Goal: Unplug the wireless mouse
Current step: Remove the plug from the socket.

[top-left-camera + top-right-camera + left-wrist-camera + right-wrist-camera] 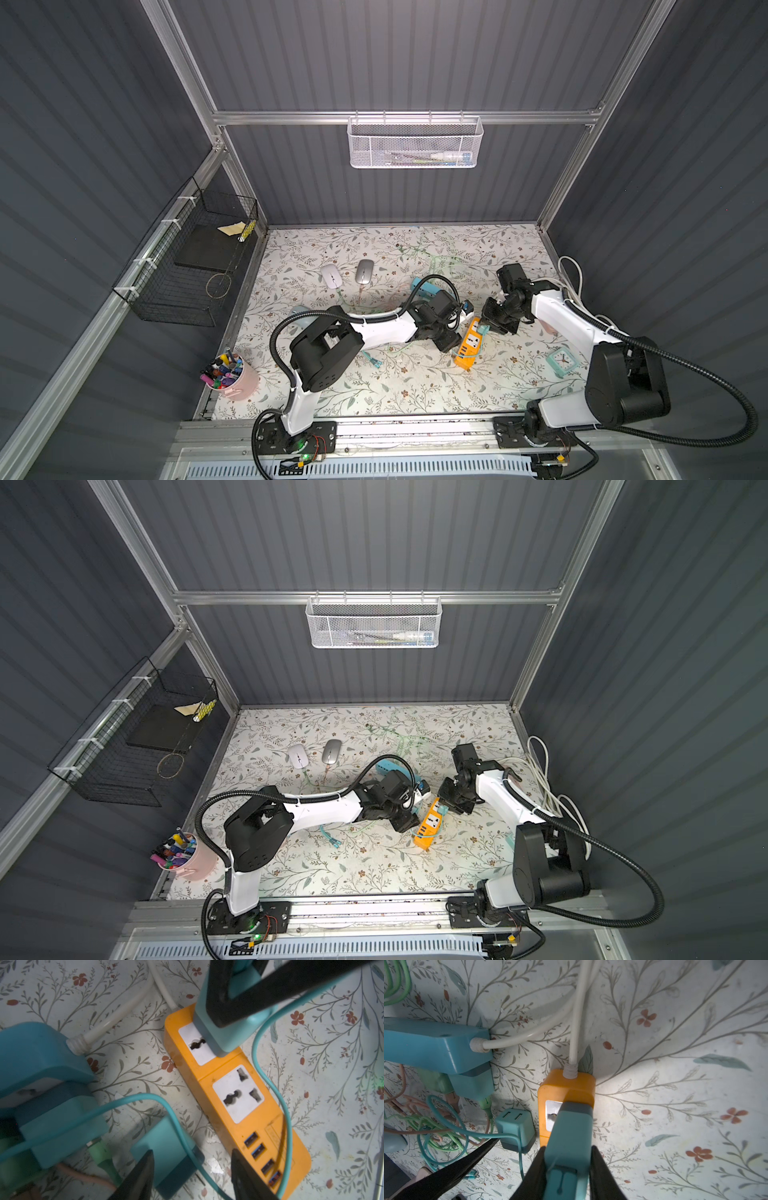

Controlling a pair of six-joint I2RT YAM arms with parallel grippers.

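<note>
Teal charger (569, 1136) sits in the far-end socket of the orange power strip (209, 1082), mid-table, right of centre. Right gripper (568, 1154) clamped on the charger's two sides. Left gripper (192, 1153) released, jaws apart over a loose teal adapter (160, 1142) just left of the strip. White mouse (331, 276) and grey mouse (365, 272) lie farther left, well apart from the strip.

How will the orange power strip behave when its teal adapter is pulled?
The orange power strip is small plastic and nothing holds it, so it may lift with the teal adapter. Its thick white cord may resist sliding.
</note>
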